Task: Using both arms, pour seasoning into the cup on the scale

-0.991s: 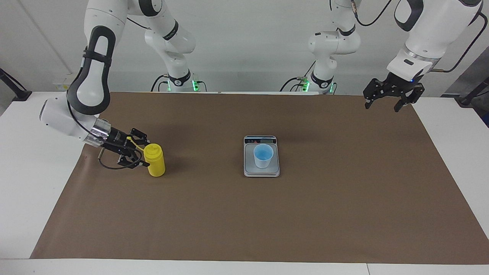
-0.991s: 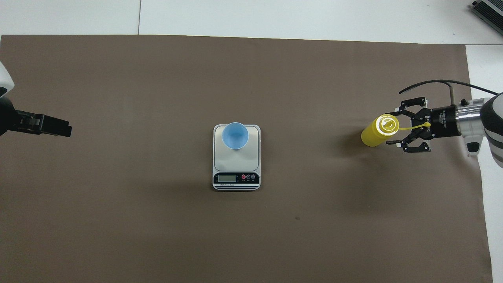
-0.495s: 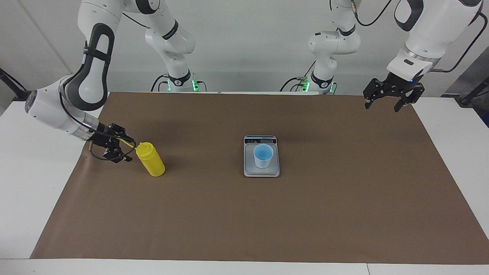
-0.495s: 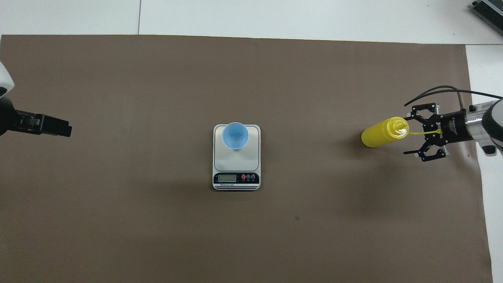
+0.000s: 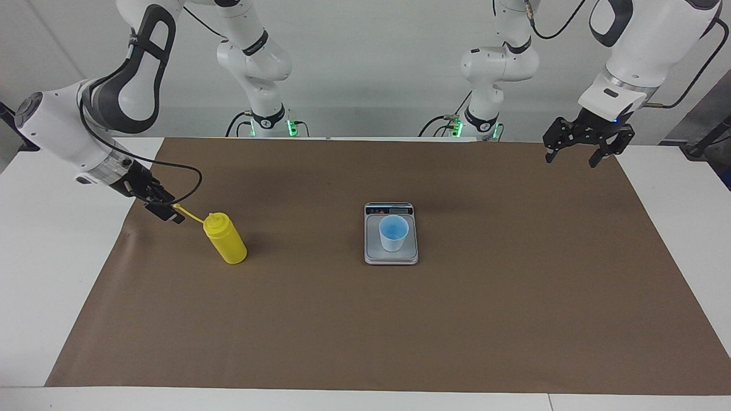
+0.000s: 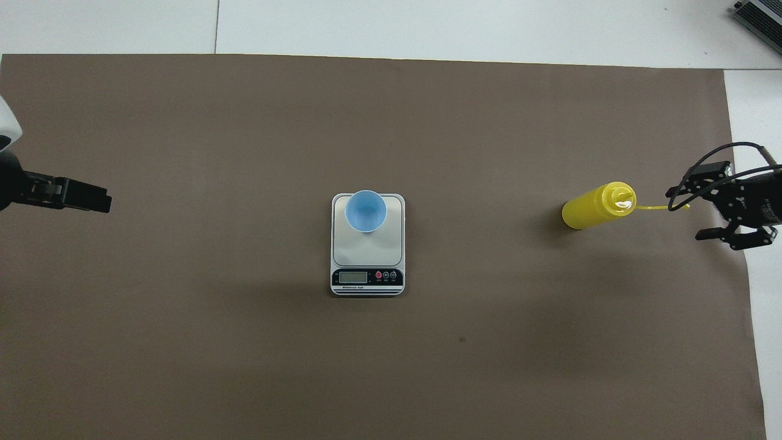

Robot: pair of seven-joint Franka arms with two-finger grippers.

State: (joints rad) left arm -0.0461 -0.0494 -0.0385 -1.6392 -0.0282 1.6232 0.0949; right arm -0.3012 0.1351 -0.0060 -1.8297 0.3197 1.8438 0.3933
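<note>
- Seasoning: bright yellow plastic squeeze bottle (image 5: 227, 241), upright on the brown mat toward the right arm's end; its cap strap (image 5: 193, 214) points at our right gripper (image 5: 161, 206).
- Right gripper: open, empty, just beside the strap tip, by far the nearer.
- Left gripper (image 5: 581, 142): open, empty, waiting.
- Pale-blue tapered cup (image 5: 393, 232): on the silver-grey scale (image 5: 391, 256), mid-mat.

yellow seasoning bottle (image 5: 227, 242) upright, right arm's end | blue cup (image 5: 393, 232) on scale (image 5: 390, 256)

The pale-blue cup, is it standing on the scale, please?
Yes, the pale-blue cup stands upright on the scale's grey weighing plate.
</note>
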